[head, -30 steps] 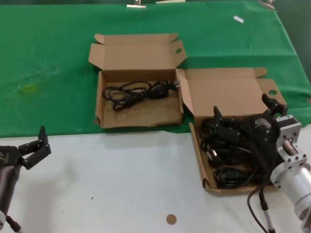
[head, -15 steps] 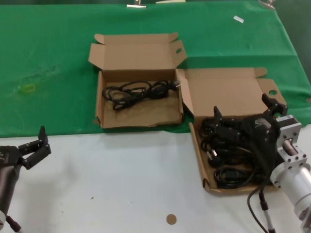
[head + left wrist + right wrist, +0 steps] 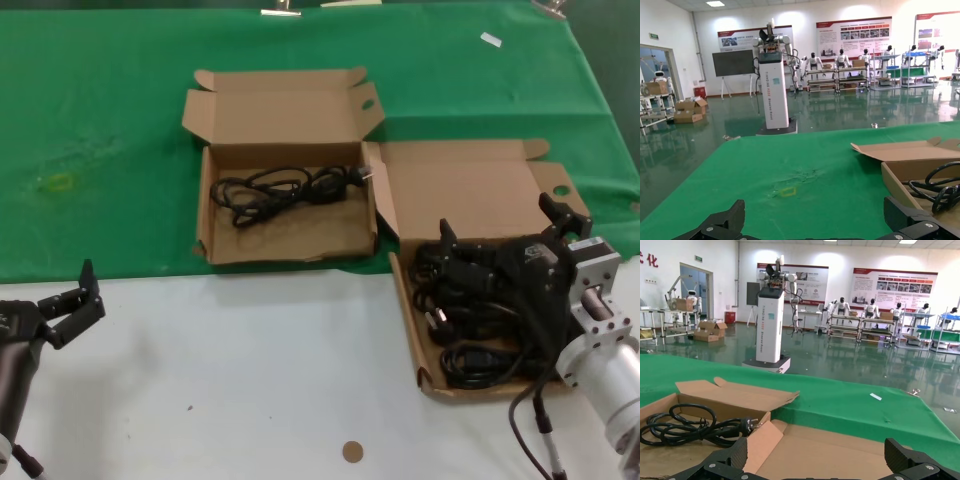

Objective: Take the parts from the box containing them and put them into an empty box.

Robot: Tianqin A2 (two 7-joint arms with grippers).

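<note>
My right pincer (image 3: 505, 235) hangs spread wide over the pile of black cables (image 3: 478, 315) in the near right box (image 3: 405, 290), nothing gripped. To do this well I judge I should drop onto one coil's thickest bunch and lift slowly, since the limp, rubbery loops tangle. The far left box (image 3: 205, 215), plain corrugated cardboard, already holds one cable (image 3: 285, 190). My left pincer (image 3: 70, 305) waits open over the white bench (image 3: 260, 370), near left.
</note>
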